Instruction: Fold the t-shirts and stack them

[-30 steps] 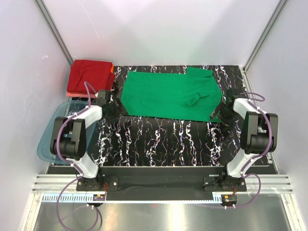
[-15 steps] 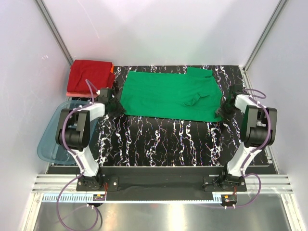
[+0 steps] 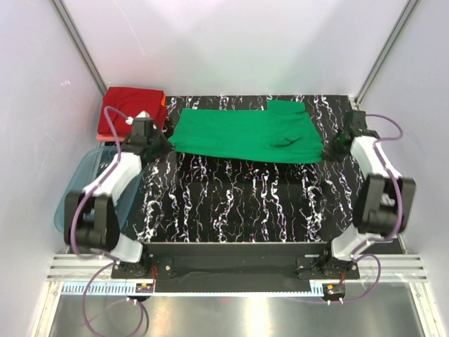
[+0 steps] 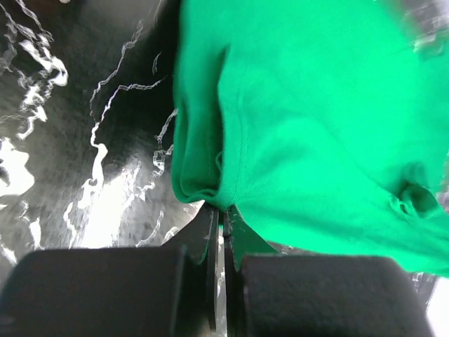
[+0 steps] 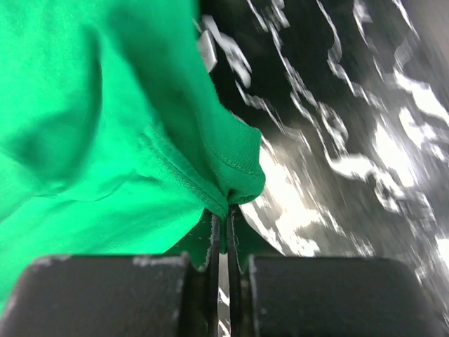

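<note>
From above, one bright green short-sleeved t-shirt [image 3: 242,132] lies stretched sideways across the far half of the black white-veined worktop [image 3: 231,203]. It is drawn between the two arms. The left claw [image 3: 158,142] sits at its left edge and the right claw [image 3: 335,145] at its right edge. Only this view shows the rest of the scene. One folded dark red t-shirt [image 3: 130,111] lies in the far left corner, with a thin salmon-pink edge [image 3: 102,134] showing under it. How many folded pieces that stack holds cannot be told. One translucent blue plastic tub [image 3: 76,191] stands at the worktop's left side, nearer than the stack.

The left wrist view shows what the top view cannot. The left claw [image 4: 223,213] has its two fingers pressed together, pinching a bunched hem of the green t-shirt [image 4: 316,105]. The cloth hangs clear of the glossy worktop [image 4: 84,140] at that corner.

The right wrist view gives the matching detail. The right claw [image 5: 226,210] is likewise clamped thin on a stitched, folded hem of the green t-shirt [image 5: 84,105], with the worktop [image 5: 351,140] blurred behind.
</note>
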`<act>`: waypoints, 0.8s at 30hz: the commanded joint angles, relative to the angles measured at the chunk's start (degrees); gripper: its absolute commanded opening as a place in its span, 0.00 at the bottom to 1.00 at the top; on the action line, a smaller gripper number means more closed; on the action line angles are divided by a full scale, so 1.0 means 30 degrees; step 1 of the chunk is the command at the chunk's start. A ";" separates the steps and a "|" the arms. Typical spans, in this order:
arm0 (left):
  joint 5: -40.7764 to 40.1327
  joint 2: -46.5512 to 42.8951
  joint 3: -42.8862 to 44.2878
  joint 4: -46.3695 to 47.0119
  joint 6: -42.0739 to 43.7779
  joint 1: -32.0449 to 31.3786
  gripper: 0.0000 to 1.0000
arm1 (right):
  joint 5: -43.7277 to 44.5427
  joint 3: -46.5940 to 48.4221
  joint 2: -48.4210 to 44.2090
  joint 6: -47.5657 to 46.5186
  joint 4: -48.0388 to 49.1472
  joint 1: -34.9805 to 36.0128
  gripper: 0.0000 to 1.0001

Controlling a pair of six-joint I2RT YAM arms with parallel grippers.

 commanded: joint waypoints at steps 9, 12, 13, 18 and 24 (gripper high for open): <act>-0.0749 -0.6792 -1.0261 0.1486 -0.1600 0.0095 0.00 | 0.1482 -0.8282 -0.3494 0.1171 0.0394 -0.0064 0.00; -0.0077 -0.8140 -1.1406 0.1340 -0.1980 0.0095 0.00 | 0.1511 -0.8840 -0.4518 0.1435 0.0278 -0.0093 0.00; 0.0244 -0.8524 -1.1643 0.1166 -0.2127 0.0066 0.02 | 0.1511 -0.8986 -0.4840 0.1581 0.0046 -0.0093 0.12; 0.1388 -1.0720 -1.1736 0.0082 -0.1924 0.0095 0.43 | 0.0867 -0.9223 -0.7594 0.1874 -0.0396 -0.0093 0.93; 0.2386 -1.1867 -0.7346 -0.3459 0.0767 0.0066 0.77 | -0.0684 -0.6708 -0.8830 0.0178 -0.0455 -0.0064 0.94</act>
